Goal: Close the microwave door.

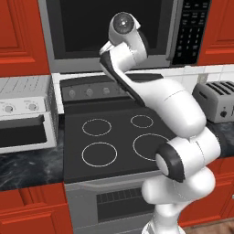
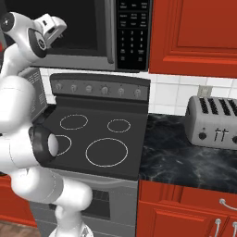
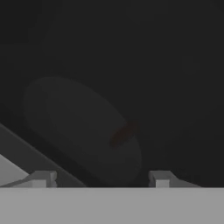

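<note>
**A:** Why is the pale two-finger claw (image 3: 100, 178) held so high?

**B:** To push, I'd judge. It sits right in front of the flat grey-framed microwave door with its dark window (image 2: 88, 28), above the black glass stove (image 1: 114, 137). Its fingers stand apart, gripping nothing.

**A:** And the door?

**B:** It looks flush beside the black keypad panel (image 2: 133, 28), shut or nearly so. I can't tell whether the claw touches it.

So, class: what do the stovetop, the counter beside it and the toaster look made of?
Stovetop: smooth black glass or ceramic, judging by flat white burner rings.
Counter: dark polished stone, perhaps marble, given its pale mottled veining.
Toaster: probably brushed grey metal, with dark slots and knobs.
</note>
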